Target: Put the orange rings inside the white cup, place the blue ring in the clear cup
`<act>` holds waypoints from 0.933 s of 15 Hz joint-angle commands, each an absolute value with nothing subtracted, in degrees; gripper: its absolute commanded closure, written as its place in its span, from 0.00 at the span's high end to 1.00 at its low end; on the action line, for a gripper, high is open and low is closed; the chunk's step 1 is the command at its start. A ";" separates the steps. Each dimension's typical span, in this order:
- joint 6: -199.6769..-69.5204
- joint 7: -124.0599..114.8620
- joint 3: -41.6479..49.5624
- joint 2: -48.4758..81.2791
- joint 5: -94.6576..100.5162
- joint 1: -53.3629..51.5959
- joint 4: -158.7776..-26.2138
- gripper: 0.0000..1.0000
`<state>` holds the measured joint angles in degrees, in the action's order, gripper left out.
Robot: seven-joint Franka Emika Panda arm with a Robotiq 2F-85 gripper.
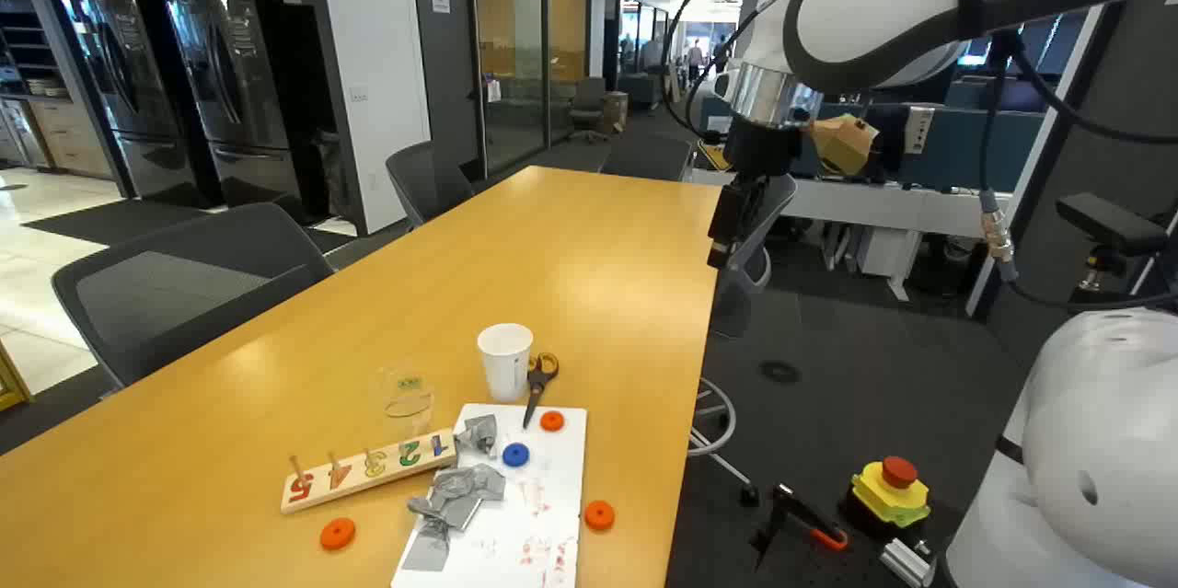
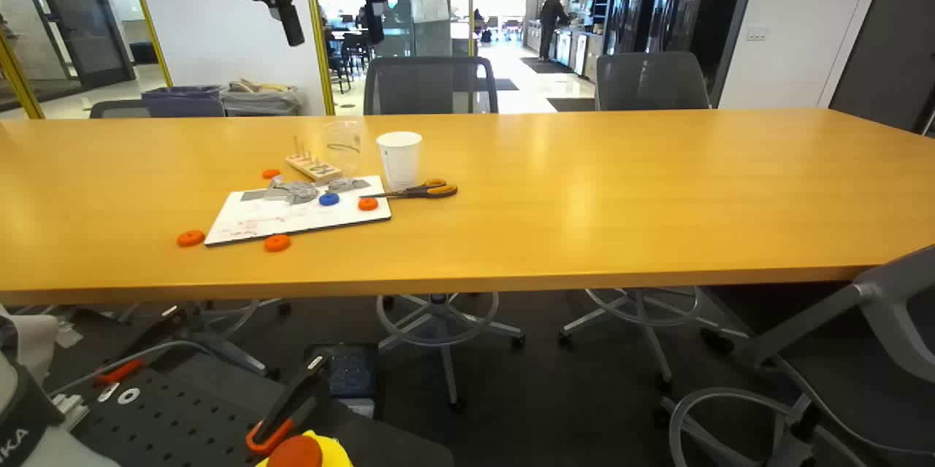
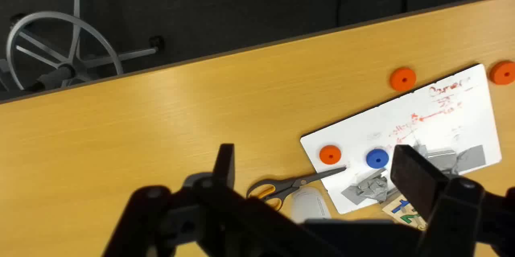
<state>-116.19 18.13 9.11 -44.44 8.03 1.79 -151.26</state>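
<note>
I had the gripper [image 2: 334, 30] hanging high above the table [image 2: 621, 196], its jaws spread around nothing, presumably to come down over a ring. In an exterior view, four orange rings [image 2: 368, 203] lay flat: one on the right end of the whiteboard [image 2: 329, 215], the others around it. The blue ring [image 2: 329, 199] sat on the whiteboard too. At the far side stood the clear cup [image 2: 343, 142], with the white cup [image 2: 399, 164] to its right, mouth up, apparently to receive rings. The table gleamed; mesh chairs [image 2: 431, 87] lined its far edge, fridges [image 2: 630, 14] beyond.

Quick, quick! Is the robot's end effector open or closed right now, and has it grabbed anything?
End effector: open wide, holding nothing.
</note>
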 commanded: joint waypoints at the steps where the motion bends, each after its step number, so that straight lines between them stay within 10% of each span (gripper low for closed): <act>1: -116.04 18.12 9.08 -44.44 8.00 1.77 -150.82 1.00; 14: -126.31 14.97 4.50 -37.98 4.07 -4.31 -158.55 1.00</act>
<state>-119.64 17.62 7.07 -44.77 6.42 -0.91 -158.71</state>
